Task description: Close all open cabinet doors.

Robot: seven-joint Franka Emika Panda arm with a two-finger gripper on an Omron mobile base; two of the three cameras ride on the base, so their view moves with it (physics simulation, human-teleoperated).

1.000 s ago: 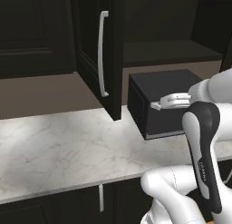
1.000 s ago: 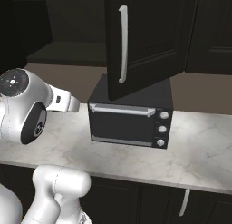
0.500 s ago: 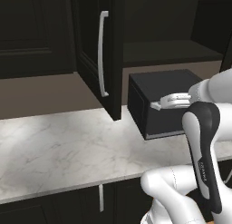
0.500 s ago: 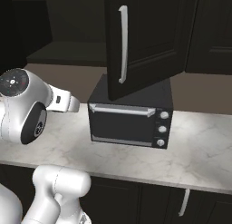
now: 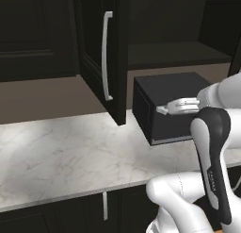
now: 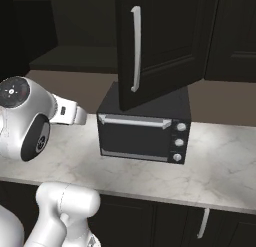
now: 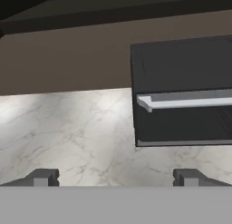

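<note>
One nearly black cabinet door (image 5: 96,48) stands swung out over the counter, its slim silver bar handle (image 5: 107,55) facing left. From the right side a second open door (image 6: 165,46) hangs above the toaster oven, handle (image 6: 135,48) toward me. Behind it the cabinet's shelf (image 5: 174,53) lies exposed. My gripper (image 7: 115,178) is open with nothing between its fingertips (image 7: 43,177). It looks down over the marble counter (image 7: 68,132) in front of the toaster oven's left end, well below the doors. My arm (image 5: 214,152) rises at the lower right.
A black toaster oven (image 6: 142,133) with a horizontal silver handle (image 7: 186,100) sits on the counter (image 5: 61,156) under an open door. Closed dark doors fill the upper left (image 5: 33,34) and upper right (image 6: 235,36). Lower cabinets (image 6: 202,223) run below the counter edge.
</note>
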